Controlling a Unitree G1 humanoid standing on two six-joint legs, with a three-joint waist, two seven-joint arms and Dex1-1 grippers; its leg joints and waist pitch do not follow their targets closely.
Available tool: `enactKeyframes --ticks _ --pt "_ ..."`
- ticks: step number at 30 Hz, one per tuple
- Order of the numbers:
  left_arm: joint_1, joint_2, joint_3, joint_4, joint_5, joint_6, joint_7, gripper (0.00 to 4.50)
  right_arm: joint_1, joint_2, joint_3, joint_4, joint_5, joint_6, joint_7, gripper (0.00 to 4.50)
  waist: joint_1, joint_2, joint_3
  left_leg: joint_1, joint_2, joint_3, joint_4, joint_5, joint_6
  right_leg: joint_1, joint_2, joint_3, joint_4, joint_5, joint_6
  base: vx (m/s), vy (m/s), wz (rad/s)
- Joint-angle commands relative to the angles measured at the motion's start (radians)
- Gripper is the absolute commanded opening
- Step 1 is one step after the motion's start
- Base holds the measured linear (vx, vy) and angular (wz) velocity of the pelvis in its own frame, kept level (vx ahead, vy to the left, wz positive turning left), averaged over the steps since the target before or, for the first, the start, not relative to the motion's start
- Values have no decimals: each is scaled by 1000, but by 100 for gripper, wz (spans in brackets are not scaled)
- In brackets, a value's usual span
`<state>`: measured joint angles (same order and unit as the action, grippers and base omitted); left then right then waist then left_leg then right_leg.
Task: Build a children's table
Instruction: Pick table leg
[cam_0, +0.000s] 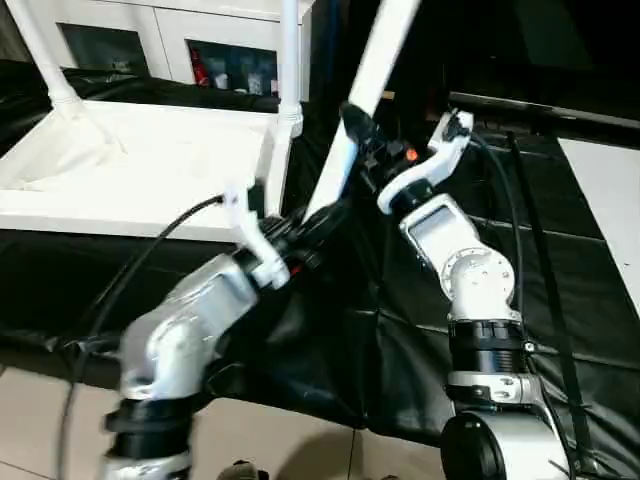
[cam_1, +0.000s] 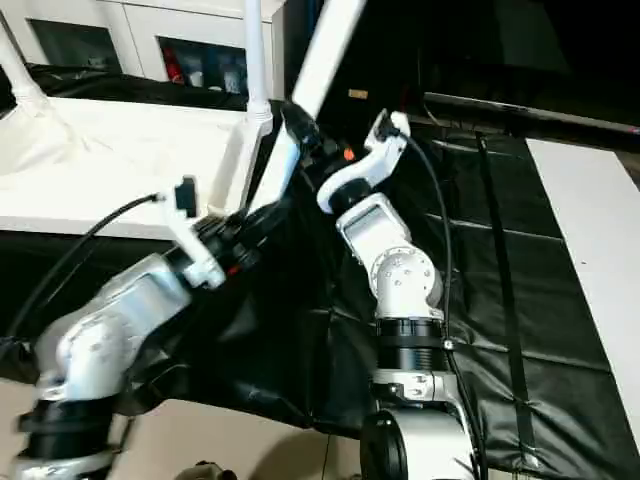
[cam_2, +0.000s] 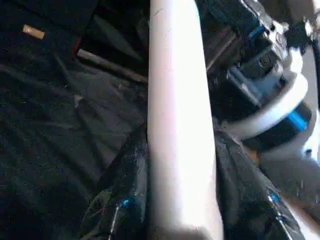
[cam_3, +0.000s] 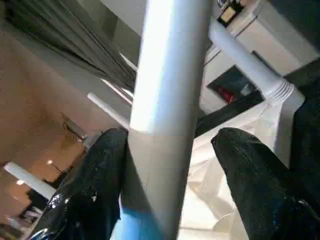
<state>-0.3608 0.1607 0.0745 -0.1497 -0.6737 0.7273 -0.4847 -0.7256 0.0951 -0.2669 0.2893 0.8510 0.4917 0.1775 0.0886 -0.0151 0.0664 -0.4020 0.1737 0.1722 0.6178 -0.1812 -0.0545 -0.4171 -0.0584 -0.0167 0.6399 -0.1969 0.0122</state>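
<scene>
Two legs already stand in the upturned tabletop (cam_0: 150, 165) at upper left. Centre frame, a third leg (cam_0: 365, 85) is clamped by the left gripper (cam_2: 182, 220); the right gripper (cam_3: 167, 165) brackets it, one finger clear. Next: seat it in a free corner socket.

White tabletop (cam_0: 130, 170); white legs: one held (cam_0: 365, 90), two standing in sockets (cam_0: 290, 60) (cam_0: 40, 50); glossy black fingers (cam_3: 90, 185) with blue glints; silver forearms (cam_0: 190, 320) with white brackets and black joints; black crinkled floor sheet (cam_1: 520, 330); white cabinet (cam_0: 150, 35), dark glass, red item inside (cam_0: 203, 68)
</scene>
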Motion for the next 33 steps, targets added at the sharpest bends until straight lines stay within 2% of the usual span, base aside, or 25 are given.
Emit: enactKeyframes --ticks 1,4,7,8,14,17,18,19,20,21,22,23,25,26,27,28,29,30,31,33 --pt "0 39 24 -76 -32 4 -56 139 -9 -58 -35 22 -34 -16 -9 300 1 17 -79 29 35 -11 -81 -145 -74 51 -55 28 -64 -45 -135 0 0 0" --pt "2 57 36 -78 -37 9 -64 139 -13 -86 -43 33 -36 -9 -1 300 3 19 -78 30 34 -9 -79 -144 -77 49 -54 29 -64 -39 -141 0 0 0" --pt "9 79 38 -85 -48 12 -86 139 -21 -105 -52 45 -32 -2 7 300 1 17 -81 25 32 -10 -78 -129 -70 55 -55 29 -61 -18 -148 0 0 0" --pt "11 85 35 -89 -50 12 -93 139 -22 -107 -54 48 -32 -1 9 330 1 14 -80 26 32 -8 -77 -130 -67 54 -54 28 -62 -21 -151 0 0 0" --pt "6 92 61 -93 -78 17 -89 138 -33 -109 -74 78 -12 12 -2 367 0 11 -79 25 33 -8 -77 -144 -64 54 -56 28 -64 -61 -168 0 0 0" --pt "19 141 55 -110 -67 18 -130 138 -24 -198 47 90 -226 -105 49 385 4 10 -78 24 32 -6 -76 -136 -70 52 -56 28 -67 -93 -155 0 0 0" --pt "28 182 64 -123 -68 30 -147 138 -15 -306 198 94 -470 -290 86 391 4 11 -77 25 32 -7 -76 -143 -74 50 -57 28 -68 -107 -151 0 0 0" --pt "34 207 69 -130 -70 39 -155 138 -13 -365 275 98 -599 -396 104 395 8 8 -77 22 33 -7 -74 -134 -94 53 -58 25 -71 -127 -138 0 0 0" --pt "36 217 72 -133 -70 42 -158 138 -12 -387 303 99 -647 -437 110 395 7 8 -74 25 30 -3 -72 -147 -94 48 -56 29 -72 -138 -134 0 0 0" --pt "36 217 72 -133 -70 42 -158 138 -12 -387 303 99 -647 -437 110 395 7 7 -74 24 31 -4 -72 -154 -92 50 -56 30 -70 -143 -134 0 0 0" --pt "38 271 81 -116 -35 38 -163 138 -26 -422 285 97 -655 -481 145 395 3 1 -75 25 30 -5 -72 -167 -66 52 -53 31 -70 -143 -138 0 0 0" --pt "38 278 82 -114 -29 37 -163 138 -27 -430 286 96 -660 -489 149 395 3 1 -75 25 30 -5 -72 -167 -66 52 -53 31 -70 -143 -138 0 0 0" --pt "33 327 97 -91 4 28 -161 138 -32 -513 342 104 -758 -577 185 395 0 2 -74 24 31 -7 -71 -171 -43 51 -50 29 -68 -136 -145 0 0 0" --pt "31 343 104 -85 8 27 -167 138 -29 -551 377 114 -816 -623 189 395 3 -2 -74 25 32 -6 -69 -156 -44 51 -51 28 -68 -139 -149 0 0 0" --pt "31 348 105 -84 8 26 -169 138 -29 -559 386 119 -830 -636 189 395 2 -1 -73 25 30 -4 -68 -154 -43 51 -49 30 -68 -135 -153 0 0 0" --pt "33 383 100 -83 9 28 -189 138 -33 -612 444 159 -944 -748 150 395 1 -2 -73 24 31 -5 -67 -162 -46 49 -52 30 -69 -149 -158 0 0 0" --pt "35 399 94 -86 10 31 -202 138 -37 -631 469 179 -992 -801 132 395 2 -2 -73 25 30 -4 -66 -171 -49 46 -52 29 -70 -168 -163 0 0 0" --pt "36 404 91 -87 10 34 -205 138 -38 -638 480 185 -1012 -818 123 395 -2 -4 -71 24 28 -2 -66 -176 -46 47 -50 30 -71 -172 -163 0 0 0" --pt "39 428 75 -96 13 43 -226 138 -46 -669 531 216 -1122 -892 74 395 -3 -7 -70 24 27 -2 -65 -184 -50 47 -49 29 -72 -193 -163 0 0 0" --pt "44 449 56 -106 15 49 -255 138 -58 -687 571 250 -1218 -929 30 395 -5 -6 -70 23 28 -3 -64 -193 -47 47 -49 31 -69 -197 -160 0 0 0"
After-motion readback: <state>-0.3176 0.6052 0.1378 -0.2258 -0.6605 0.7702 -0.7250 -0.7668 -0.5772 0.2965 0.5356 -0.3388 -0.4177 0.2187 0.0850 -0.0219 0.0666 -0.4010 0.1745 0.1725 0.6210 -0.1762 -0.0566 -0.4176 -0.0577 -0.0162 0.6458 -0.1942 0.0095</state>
